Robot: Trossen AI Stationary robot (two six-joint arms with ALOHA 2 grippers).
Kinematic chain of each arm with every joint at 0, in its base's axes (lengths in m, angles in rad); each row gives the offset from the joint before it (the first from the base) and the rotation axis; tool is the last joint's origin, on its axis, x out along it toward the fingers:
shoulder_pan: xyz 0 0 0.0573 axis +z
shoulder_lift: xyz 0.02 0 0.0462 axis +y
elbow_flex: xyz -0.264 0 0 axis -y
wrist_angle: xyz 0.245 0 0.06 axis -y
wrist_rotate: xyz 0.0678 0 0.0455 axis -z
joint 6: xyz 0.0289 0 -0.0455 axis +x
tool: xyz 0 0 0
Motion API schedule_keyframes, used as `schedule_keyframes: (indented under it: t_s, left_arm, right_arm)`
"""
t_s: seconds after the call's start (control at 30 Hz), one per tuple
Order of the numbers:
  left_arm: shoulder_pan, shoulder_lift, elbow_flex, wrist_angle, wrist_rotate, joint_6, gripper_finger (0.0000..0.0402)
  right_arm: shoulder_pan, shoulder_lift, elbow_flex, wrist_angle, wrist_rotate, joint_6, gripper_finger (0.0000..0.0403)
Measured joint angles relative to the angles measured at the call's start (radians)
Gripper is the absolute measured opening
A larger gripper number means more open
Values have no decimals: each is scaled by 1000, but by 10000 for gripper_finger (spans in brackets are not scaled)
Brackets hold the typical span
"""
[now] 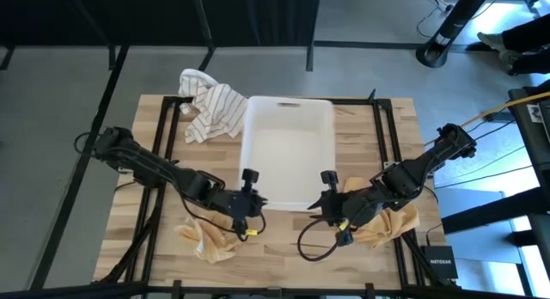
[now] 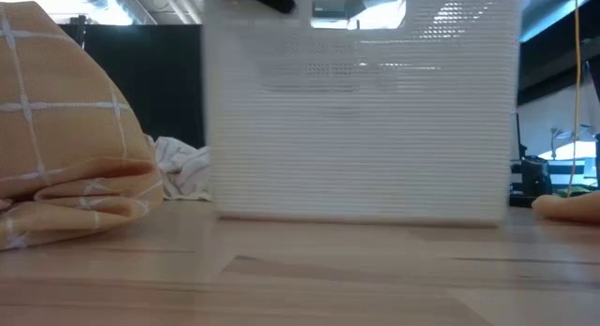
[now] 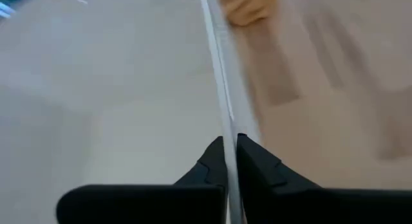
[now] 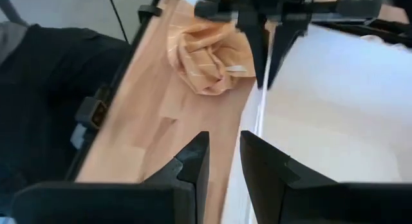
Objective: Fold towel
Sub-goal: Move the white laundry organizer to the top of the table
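Your left tool (image 1: 250, 184) is pressed together, pinching the near rim of the white bin (image 1: 288, 144), and your right tool (image 1: 327, 186) is above that same rim with its fingers slightly apart. So the step looks like shifting the bin, not folding (no towel is held). Next, clear counter (image 1: 284, 247) space, then reach for the orange towel (image 1: 206, 239) at the near left.
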Motion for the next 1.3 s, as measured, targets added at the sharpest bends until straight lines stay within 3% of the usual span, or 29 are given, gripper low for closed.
schedule_keyframes:
  t_s: [0.3, 0.63, 0.83, 1.07, 1.2, 1.3]
  left_arm:
    - [99, 61, -6, 161, -52, 301, 3]
    - [263, 154, -6, 427, -28, 466, 4]
    - [365, 173, -5, 593, 114, 532, 3]
    - [454, 180, -5, 738, 296, 479, 3]
    - [482, 212, 8, 772, 351, 445, 3]
    - [485, 295, 95, 757, 362, 427, 3]
  right_arm:
    - [44, 0, 0, -48, 171, -19, 90]
    - [77, 0, 0, -73, 308, -10, 90]
    - [76, 0, 0, -74, 333, -3, 90]
    - [77, 0, 0, -73, 325, -2, 90]
    - [76, 0, 0, -72, 325, -2, 90]
    - [76, 0, 0, -73, 325, -6, 90]
